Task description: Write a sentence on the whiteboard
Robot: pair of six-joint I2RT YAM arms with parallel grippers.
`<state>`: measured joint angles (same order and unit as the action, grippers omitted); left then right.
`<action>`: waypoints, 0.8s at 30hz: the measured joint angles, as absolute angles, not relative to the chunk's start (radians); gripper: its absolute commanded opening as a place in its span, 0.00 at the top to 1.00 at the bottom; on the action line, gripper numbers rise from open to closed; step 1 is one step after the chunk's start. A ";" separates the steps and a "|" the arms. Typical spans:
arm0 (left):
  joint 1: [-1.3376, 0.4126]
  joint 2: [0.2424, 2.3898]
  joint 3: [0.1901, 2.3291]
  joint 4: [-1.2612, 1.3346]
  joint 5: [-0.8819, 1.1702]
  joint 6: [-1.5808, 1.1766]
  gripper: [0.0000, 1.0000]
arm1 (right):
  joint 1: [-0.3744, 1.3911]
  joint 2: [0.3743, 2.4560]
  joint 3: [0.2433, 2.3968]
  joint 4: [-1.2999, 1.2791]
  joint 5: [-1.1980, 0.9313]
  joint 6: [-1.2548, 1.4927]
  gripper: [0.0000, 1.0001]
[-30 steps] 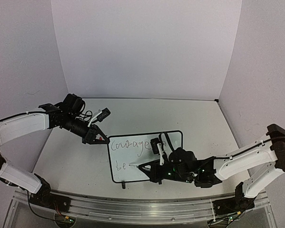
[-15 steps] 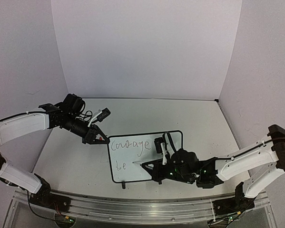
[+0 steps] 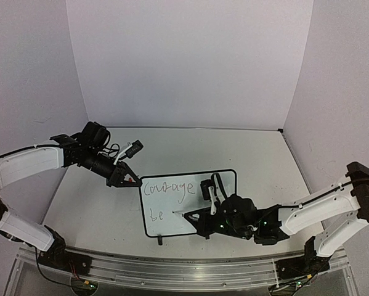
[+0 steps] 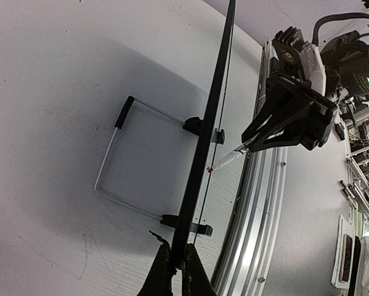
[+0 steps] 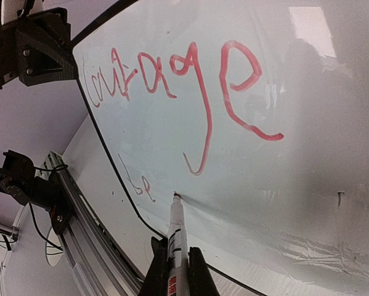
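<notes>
The whiteboard [image 3: 215,185] lies tilted mid-table, black-bordered, and shows edge-on in the left wrist view [image 4: 210,126]. My left gripper [image 3: 127,180] is shut on its upper left corner, jaws [image 4: 177,271] pinching the black edge. The sentence [image 5: 172,74] is red cursive: "Courage" above, a small "be" [image 5: 141,185] below. My right gripper [image 5: 176,253] is shut on a white marker [image 5: 177,228]. Its red tip touches the board just right of "be". From above, the right gripper [image 3: 202,221] hovers over the board's lower middle.
A wire stand [image 4: 110,148] with black clips props the board off the table. An aluminium rail [image 3: 172,271] runs along the near edge. White walls close the back and both sides. The left gripper [image 5: 36,49] sits at the board's far corner.
The marker tip has slid slightly right, away from "be", with the right wrist shifting a little. The left arm and the board have stayed put.
</notes>
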<state>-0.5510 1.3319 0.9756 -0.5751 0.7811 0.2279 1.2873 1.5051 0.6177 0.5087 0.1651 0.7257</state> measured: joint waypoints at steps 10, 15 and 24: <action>-0.551 1.332 0.976 -0.575 0.781 0.228 1.00 | 1.287 1.494 0.609 0.470 0.148 0.738 1.00; -0.551 1.332 0.976 -0.575 0.781 0.228 1.00 | 1.285 1.457 0.602 0.445 0.150 0.730 1.00; -0.551 1.332 0.976 -0.575 0.781 0.228 1.00 | 1.285 1.421 0.598 0.440 0.190 0.722 1.00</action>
<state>-0.5510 1.3319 0.9756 -0.5747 0.7815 0.2279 1.2850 1.4212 0.5976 0.4404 0.1898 0.7223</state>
